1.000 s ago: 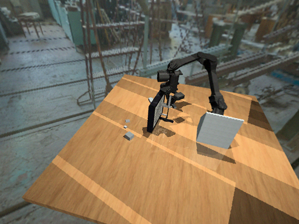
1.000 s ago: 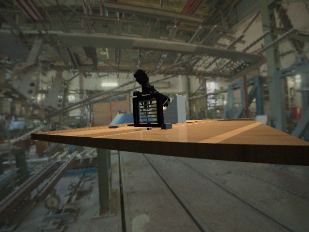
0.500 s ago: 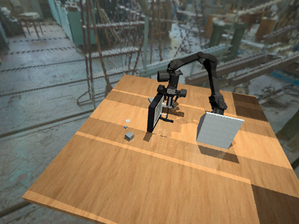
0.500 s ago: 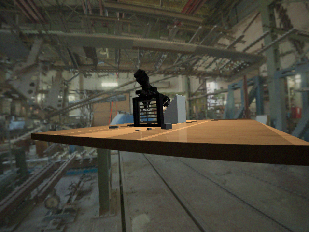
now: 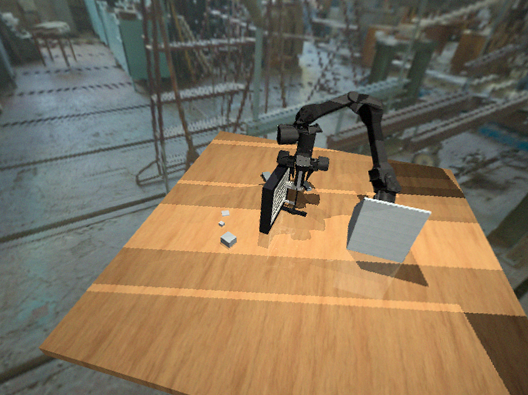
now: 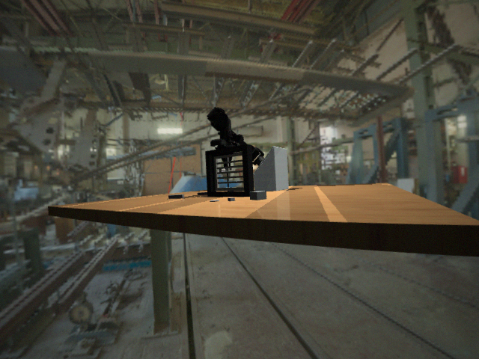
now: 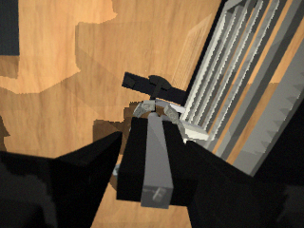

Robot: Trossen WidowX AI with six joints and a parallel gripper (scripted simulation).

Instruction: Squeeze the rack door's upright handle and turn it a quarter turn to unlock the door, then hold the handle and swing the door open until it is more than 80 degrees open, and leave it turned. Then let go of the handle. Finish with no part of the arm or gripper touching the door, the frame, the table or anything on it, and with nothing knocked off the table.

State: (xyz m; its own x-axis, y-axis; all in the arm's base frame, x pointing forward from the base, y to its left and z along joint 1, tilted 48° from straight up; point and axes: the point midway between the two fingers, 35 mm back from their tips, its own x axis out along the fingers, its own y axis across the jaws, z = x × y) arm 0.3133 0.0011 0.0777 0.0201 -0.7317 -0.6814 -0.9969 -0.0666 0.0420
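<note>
The door (image 5: 281,191) (image 6: 228,181) (image 7: 204,76), a slatted panel, stands upright on the table (image 5: 226,348) (image 6: 309,212) (image 7: 43,71), its slats lying within or very near the plane of the black frame (image 5: 269,205) (image 6: 248,173). No wide swing is apparent; the stage reached is judged to be that of taking or turning the handle, with opening still to be done.

The gripper (image 5: 298,188) (image 6: 227,161) (image 7: 154,141) is beside the slatted face. Its fingertips stand partly apart, next to a pale fitting (image 7: 196,133) on the door's near side, probably part of the handle's mounting. The handle itself cannot be separated with certainty from the fingers, so neither a firm clamp upon it nor its angle can be confirmed.

What remains, in order of likelihood: a secure squeeze, completion of any unfinished quarter turn, the swing past the required angle, release with the handle left turned, and withdrawal of the arm (image 5: 372,130) (image 6: 228,134). The grey block (image 5: 228,239) (image 6: 258,194) rests on the table beyond the frame, away from the gripper's side.
</note>
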